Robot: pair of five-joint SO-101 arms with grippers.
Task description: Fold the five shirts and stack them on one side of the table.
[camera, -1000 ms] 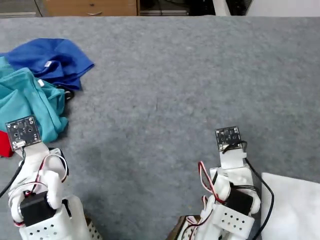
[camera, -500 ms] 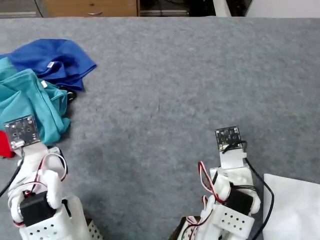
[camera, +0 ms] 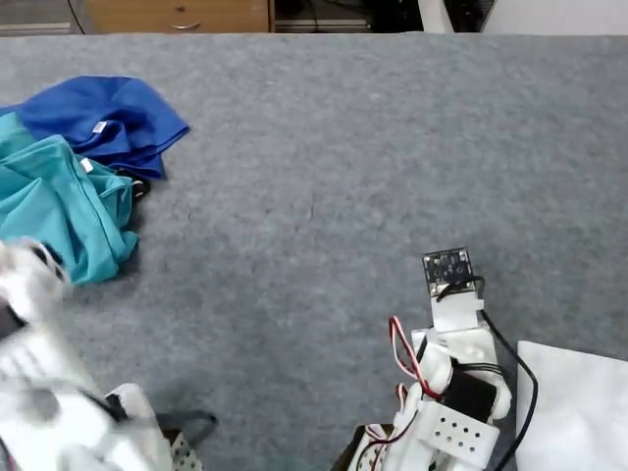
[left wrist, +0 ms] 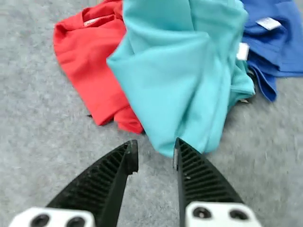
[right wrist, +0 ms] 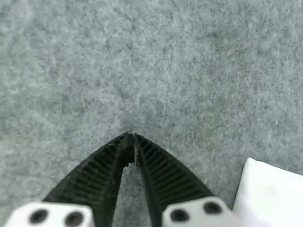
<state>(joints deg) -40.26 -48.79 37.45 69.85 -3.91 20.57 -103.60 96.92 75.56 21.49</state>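
Barely begun, I judge: the teal shirt (left wrist: 184,71), red shirt (left wrist: 90,61) and blue shirt (camera: 103,118) lie crumpled at the table's (camera: 392,147) left edge. My left gripper (left wrist: 152,156) is narrowly open and my right gripper (right wrist: 131,142) is closed, both empty.

The left arm (camera: 39,392) at the table's near left corner is smeared by blur, and its outline cannot be made out. The teal shirt (camera: 59,206) at the left edge is cut off by the high view's border. It covers part of the red shirt (left wrist: 90,61). A dark bit (camera: 134,186) peeks from under the blue shirt (camera: 103,116), too small to tell. The white sheet (camera: 574,412) at the near right corner is cut off; whether it is a shirt is unclear.
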